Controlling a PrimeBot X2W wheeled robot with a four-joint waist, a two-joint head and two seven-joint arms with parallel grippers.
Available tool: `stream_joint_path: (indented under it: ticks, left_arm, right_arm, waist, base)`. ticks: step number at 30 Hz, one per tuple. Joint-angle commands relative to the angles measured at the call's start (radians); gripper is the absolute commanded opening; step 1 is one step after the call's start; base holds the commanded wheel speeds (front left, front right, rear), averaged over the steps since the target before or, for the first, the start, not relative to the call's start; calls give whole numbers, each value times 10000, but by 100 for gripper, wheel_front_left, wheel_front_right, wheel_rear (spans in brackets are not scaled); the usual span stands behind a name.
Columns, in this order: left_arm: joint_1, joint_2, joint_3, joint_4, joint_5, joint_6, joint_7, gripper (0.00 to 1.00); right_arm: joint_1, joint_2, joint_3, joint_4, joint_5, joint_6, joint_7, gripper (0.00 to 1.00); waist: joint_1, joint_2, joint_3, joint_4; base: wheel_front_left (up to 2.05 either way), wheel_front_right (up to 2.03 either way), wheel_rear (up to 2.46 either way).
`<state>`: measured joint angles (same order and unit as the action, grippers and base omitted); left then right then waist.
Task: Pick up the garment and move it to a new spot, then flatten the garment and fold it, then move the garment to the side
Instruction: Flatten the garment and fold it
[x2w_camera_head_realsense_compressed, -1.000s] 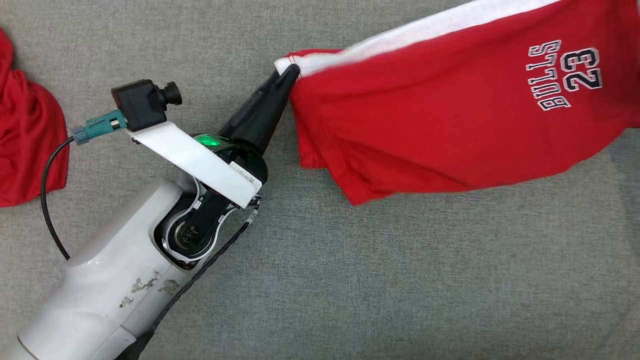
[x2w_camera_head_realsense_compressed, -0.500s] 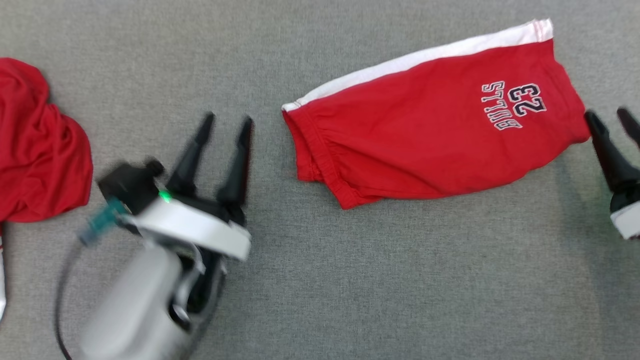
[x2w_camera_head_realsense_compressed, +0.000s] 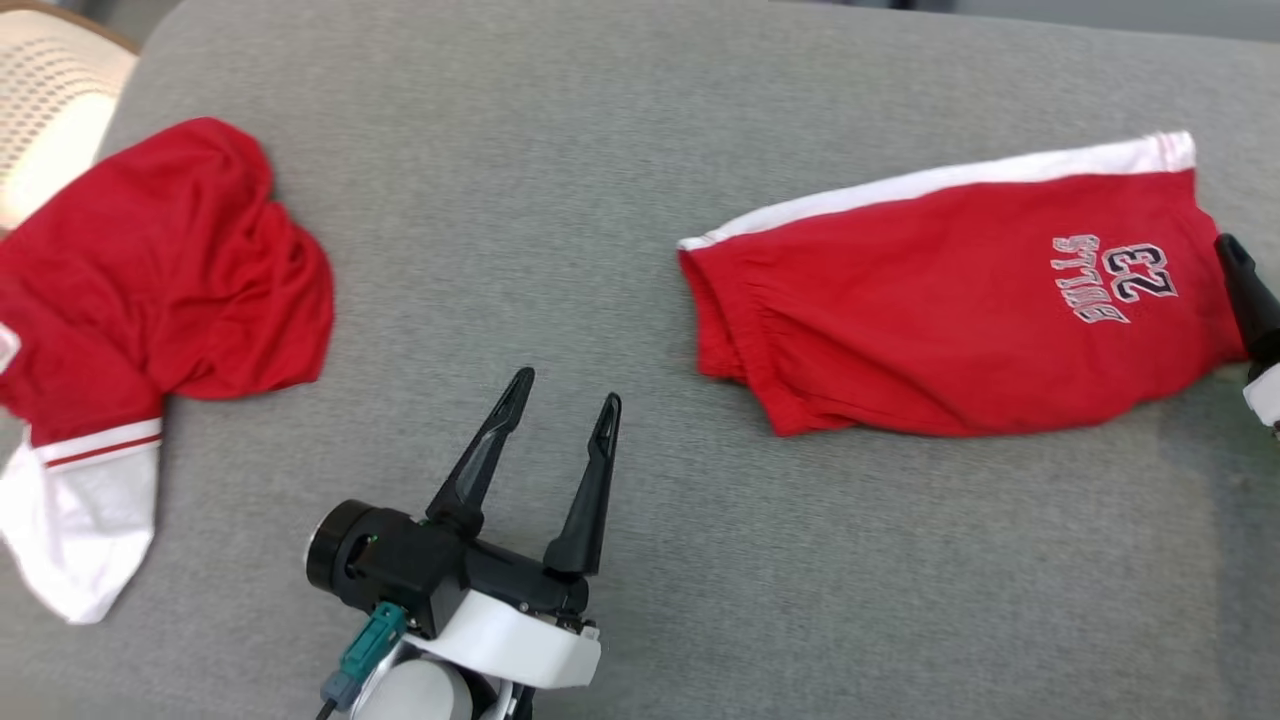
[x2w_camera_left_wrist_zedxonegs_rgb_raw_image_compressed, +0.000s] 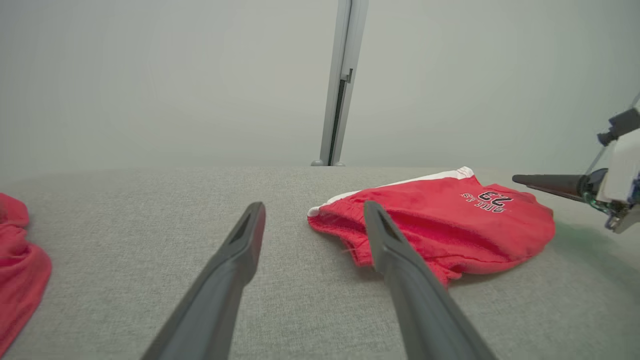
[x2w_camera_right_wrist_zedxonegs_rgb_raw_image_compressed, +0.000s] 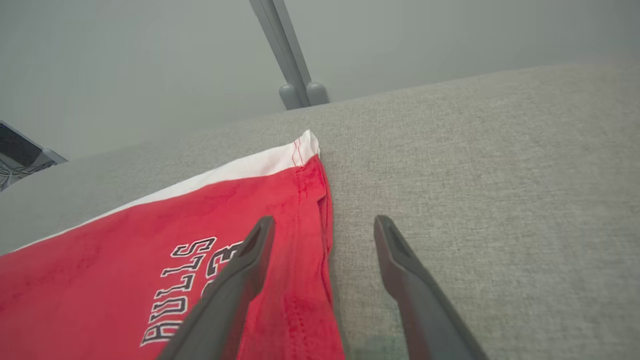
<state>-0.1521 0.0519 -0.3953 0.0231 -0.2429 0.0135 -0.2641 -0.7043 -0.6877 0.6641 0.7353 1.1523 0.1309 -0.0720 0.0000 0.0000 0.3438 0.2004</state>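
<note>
The garment, red shorts (x2w_camera_head_realsense_compressed: 950, 310) with a white side stripe and a "BULLS 23" print, lies folded flat on the grey cushion at the right. My left gripper (x2w_camera_head_realsense_compressed: 568, 388) stands open at the lower middle, well left of the waistband and holding nothing; the left wrist view has the shorts (x2w_camera_left_wrist_zedxonegs_rgb_raw_image_compressed: 440, 225) ahead and to the right of its fingers. One dark finger (x2w_camera_head_realsense_compressed: 1240, 280) of my right arm pokes in at the right edge beside the hem. My right gripper (x2w_camera_right_wrist_zedxonegs_rgb_raw_image_compressed: 325, 220) is open, its jaws straddling the hem edge of the shorts (x2w_camera_right_wrist_zedxonegs_rgb_raw_image_compressed: 125, 235) from above.
A second red garment (x2w_camera_head_realsense_compressed: 150, 290) with a white sleeve lies crumpled at the left. A pale perforated chair back (x2w_camera_head_realsense_compressed: 50, 110) sits beyond the cushion's far left corner. A grey post (x2w_camera_left_wrist_zedxonegs_rgb_raw_image_compressed: 342, 80) stands behind the grey cushion (x2w_camera_head_realsense_compressed: 640, 600).
My left gripper let go of the shorts' waistband corner, opened and drew back toward me. The shorts settled flat. The head camera has tilted, shifting the whole picture.
</note>
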Motion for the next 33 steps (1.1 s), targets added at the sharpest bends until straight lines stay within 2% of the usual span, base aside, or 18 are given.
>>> stream_joint_path:
  ticks: [1, 9, 10, 11, 12, 13, 14, 19, 26, 29, 33]
  left_arm:
    - [77, 25, 41, -57, 52, -67, 0, 100]
    - [194, 0, -158, -223, -241, 74, -1, 100]
    - [205, -3, -161, -219, -234, 85, -1, 100]
    - [219, -3, -154, -218, -231, 116, -1, 100]
    - [219, -3, -154, -218, -231, 116, -1, 100]
    - [241, 0, -129, -213, -232, 142, -1, 100]
    - [266, -1, -103, -202, -217, 143, -1, 100]
    - [400, -2, -7, -121, -106, 83, -1, 100]
    - [431, 2, 127, -84, 78, -28, -1, 100]
    - [377, 2, 160, -74, 157, -79, 0, 100]
    - [272, 1, 214, 0, 222, -145, -1, 100]
  right_arm:
    - [-198, 66, 95, 352, -109, -4, 291, 100]
    - [-684, 714, 295, 2574, -51, -4, 1996, 98]
    - [-657, 789, 344, 2615, -5, -2, 2130, 62]
    - [-620, 854, 373, 2588, 38, -2, 2164, 37]
    - [-620, 854, 373, 2588, 38, -2, 2164, 37]
    - [-575, 910, 366, 2509, 84, -2, 2138, 6]
    - [-513, 913, 363, 2426, 136, -2, 2098, 0]
    - [-241, 639, 403, 1952, 162, -10, 1442, 0]
    - [138, -152, 380, 1497, 107, -12, 733, 0]
    - [22, -553, 480, 1334, -214, -12, 502, 0]
    - [-416, -638, 643, 1002, -762, -10, 263, 0]
  waist:
    - [0, 0, -106, 335]
    - [0, 0, -127, 849]
    - [0, 0, -145, 855]
    - [0, 0, -171, 840]
    - [0, 0, -171, 840]
    - [0, 0, -210, 800]
    - [0, 0, -254, 743]
    - [0, 0, -514, 237]
    - [0, 0, -720, -633]
    - [0, 0, -699, -942]
    - [0, 0, -691, -1268]
  base:
    - [0, 0, 0]
    - [0, 0, 0]
    - [0, 0, 0]
    - [0, 0, 0]
    - [0, 0, 0]
    - [0, 0, 0]
    - [0, 0, 0]
    - [0, 0, 0]
    - [0, 0, 0]
    - [0, 0, 0]
    - [0, 0, 0]
